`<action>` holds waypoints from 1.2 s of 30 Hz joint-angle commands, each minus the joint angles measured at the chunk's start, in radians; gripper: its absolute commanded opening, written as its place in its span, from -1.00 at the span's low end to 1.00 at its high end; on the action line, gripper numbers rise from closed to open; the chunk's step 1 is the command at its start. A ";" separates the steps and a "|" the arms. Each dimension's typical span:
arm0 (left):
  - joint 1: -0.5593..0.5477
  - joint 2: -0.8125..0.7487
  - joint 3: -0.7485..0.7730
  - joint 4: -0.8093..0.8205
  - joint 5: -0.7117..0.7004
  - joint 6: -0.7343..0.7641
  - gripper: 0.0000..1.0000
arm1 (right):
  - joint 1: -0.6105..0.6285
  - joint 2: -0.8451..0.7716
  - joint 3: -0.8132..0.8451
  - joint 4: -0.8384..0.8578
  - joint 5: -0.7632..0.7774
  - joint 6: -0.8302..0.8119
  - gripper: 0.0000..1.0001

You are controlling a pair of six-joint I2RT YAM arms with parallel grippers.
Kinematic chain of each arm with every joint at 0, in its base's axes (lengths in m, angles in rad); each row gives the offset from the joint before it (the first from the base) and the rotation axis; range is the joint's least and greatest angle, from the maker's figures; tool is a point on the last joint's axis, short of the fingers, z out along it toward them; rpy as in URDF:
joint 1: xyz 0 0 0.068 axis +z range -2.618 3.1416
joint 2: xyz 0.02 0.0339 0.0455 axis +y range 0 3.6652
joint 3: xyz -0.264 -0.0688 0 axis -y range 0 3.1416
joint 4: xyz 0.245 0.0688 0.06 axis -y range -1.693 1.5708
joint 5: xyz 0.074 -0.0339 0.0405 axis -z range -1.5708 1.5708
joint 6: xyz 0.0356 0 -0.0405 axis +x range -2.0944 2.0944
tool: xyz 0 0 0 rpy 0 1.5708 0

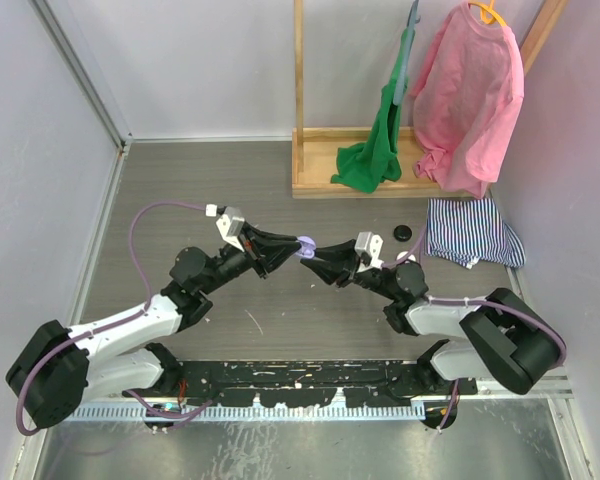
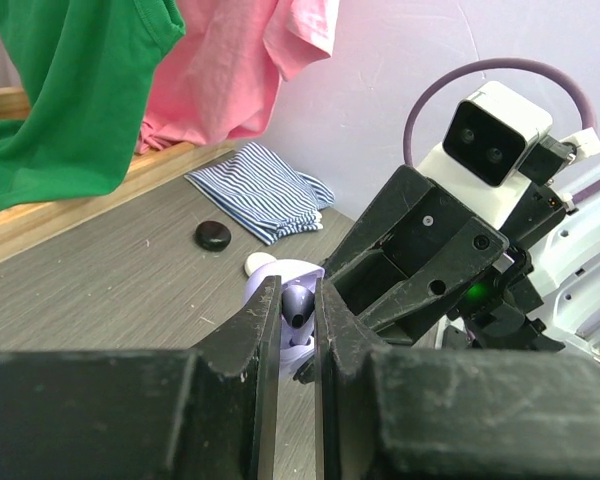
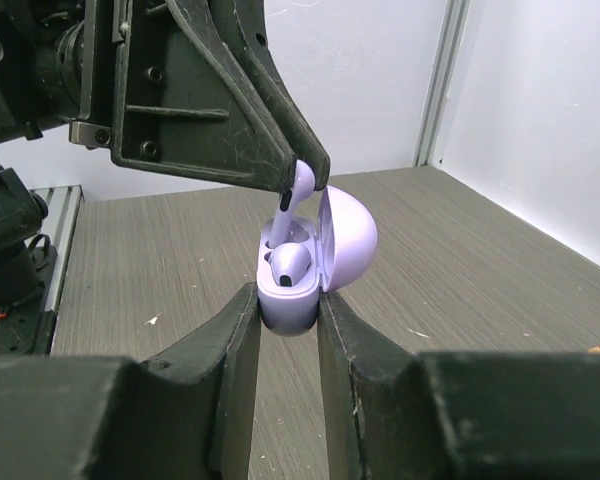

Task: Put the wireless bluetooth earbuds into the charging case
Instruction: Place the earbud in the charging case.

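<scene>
our left pincer (image 2: 297, 305) is clamped on a lilac earbud (image 3: 298, 185), its two fingertips pressing the bud from either side, and our right pincer (image 3: 288, 310) grips the lower half of a lilac case (image 3: 350, 235) between its fingers. the two pincers meet tip to tip above the table (image 1: 280, 320), the left one just over the right one. the case stands upright in the right pincer with its domed lid swung open to the side away from the left pincer. the held earbud hangs tilted straight above the open case, its stem pointing down toward the near socket; we cannot tell whether the stem already touches the case. a second earbud (image 3: 288, 262) sits in the case, just below the left pincer's fingertips. beyond the right pincer, well apart from both, a black round puck (image 2: 212, 236) and a white one (image 2: 260, 263) lie on the table near a striped cloth (image 2: 260, 195). farther behind the pincers a green shirt (image 1: 375, 150) and a pink shirt (image 1: 467, 95) hang on a wooden rack (image 1: 300, 100).
</scene>
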 commanded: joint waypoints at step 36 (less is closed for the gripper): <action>0.017 -0.193 0.243 -0.657 0.077 0.034 0.37 | 0.007 -0.077 0.034 0.010 -0.092 -0.029 -0.73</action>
